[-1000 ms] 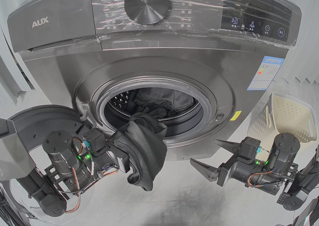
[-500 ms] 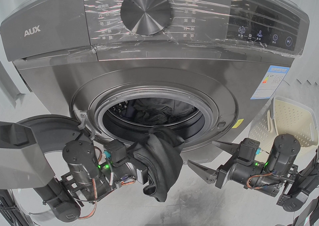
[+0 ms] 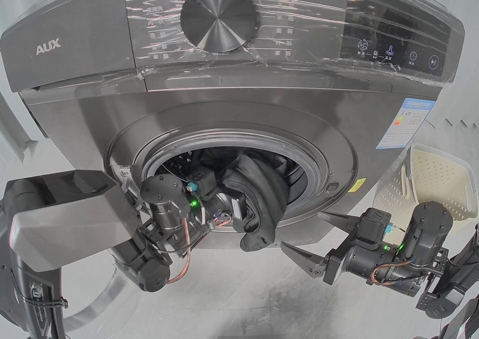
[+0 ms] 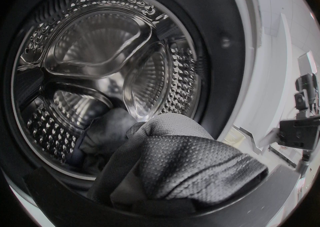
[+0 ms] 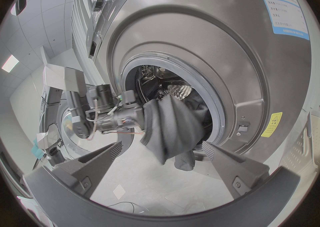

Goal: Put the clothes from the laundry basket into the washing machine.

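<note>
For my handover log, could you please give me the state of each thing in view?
Door, open.
Drum, holds dark clothes.
Garment, gripped, part inside, tail hanging outside.
Left gripper, shut on garment.
Right gripper, open, empty.
Basket, no clothes visible inside.
</note>
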Controlling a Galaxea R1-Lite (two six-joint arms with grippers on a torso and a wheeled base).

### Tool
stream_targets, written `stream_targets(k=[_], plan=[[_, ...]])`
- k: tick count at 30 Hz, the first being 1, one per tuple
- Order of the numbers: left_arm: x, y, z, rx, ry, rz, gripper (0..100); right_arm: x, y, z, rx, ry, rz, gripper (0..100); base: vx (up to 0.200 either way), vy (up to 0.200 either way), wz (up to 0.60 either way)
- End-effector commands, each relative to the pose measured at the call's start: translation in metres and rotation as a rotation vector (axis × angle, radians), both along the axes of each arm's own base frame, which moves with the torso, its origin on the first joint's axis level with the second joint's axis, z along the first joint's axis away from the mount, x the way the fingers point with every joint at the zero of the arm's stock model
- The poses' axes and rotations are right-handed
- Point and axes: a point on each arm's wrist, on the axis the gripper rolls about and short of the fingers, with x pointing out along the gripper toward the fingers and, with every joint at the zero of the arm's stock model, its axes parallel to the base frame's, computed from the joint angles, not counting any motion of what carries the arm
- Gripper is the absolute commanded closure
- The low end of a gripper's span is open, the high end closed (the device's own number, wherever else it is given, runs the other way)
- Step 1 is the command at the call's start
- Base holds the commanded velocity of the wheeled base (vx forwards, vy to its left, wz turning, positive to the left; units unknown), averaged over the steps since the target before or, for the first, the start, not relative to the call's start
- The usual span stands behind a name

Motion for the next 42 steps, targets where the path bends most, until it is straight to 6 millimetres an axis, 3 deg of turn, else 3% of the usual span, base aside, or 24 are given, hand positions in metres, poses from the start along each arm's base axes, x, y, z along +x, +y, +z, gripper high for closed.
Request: stream_targets(k=[1,11,18,26,34,39,40,42], plan=[[0.048,-0.007,-0.022,-0.036,-0.029,0.050,100,-0.003,0.002,0.000,0.001,0.001,0.013,0,0.000,0.000,0.00],[0.071,-0.023,-0.030,-0.062,-0.050,0.072,100,-0.004,0.004,-0.003,-0.007,0.009,0.022,0,0.000,0.000,0.00],[0.103,-0.037,-0.011,-0.093,-0.079,0.135,100,-0.004,0.004,-0.004,-0.010,0.015,0.022,0,0.000,0.000,0.00],[0.135,-0.046,-0.002,-0.116,-0.114,0.196,100,-0.004,0.005,-0.005,-0.013,0.018,0.024,0,0.000,0.000,0.00],[0.153,-0.043,0.014,-0.157,-0.156,0.285,100,-0.004,0.005,-0.005,-0.013,0.018,0.025,0,0.000,0.000,0.00],[0.155,-0.042,0.013,-0.157,-0.153,0.301,100,-0.004,0.006,-0.006,-0.016,0.020,0.028,0,0.000,0.000,0.00],[0.155,-0.042,0.013,-0.158,-0.154,0.300,0,-0.005,0.006,-0.006,-0.014,0.019,0.028,0,0.000,0.000,0.00],[0.152,-0.043,0.011,-0.152,-0.138,0.306,0,-0.005,0.006,-0.006,-0.016,0.020,0.030,0,0.000,0.000,0.00]])
